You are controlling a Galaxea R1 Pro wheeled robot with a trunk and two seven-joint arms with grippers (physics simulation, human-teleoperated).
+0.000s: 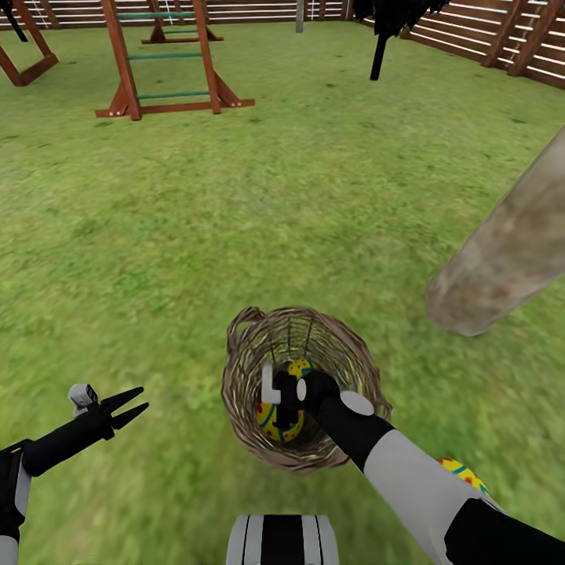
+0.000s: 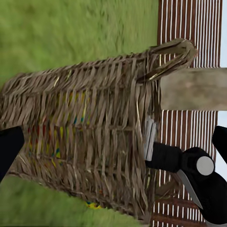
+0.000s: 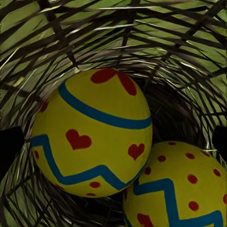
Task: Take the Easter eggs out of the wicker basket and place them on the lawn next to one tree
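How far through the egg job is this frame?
One egg already lies on the lawn by the right arm, near the tree. Two eggs, hearts and dots, remain in the basket. The right claw is down inside over them, nothing gripped yet. The left claw hangs open beside the basket.

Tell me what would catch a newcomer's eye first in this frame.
The right gripper reaching down into the wicker basket on the lawn, just in front of the robot. Inside lie two yellow eggs, one with red hearts and one with red dots; a third egg lies on the grass by the right arm, near the pale tree trunk.
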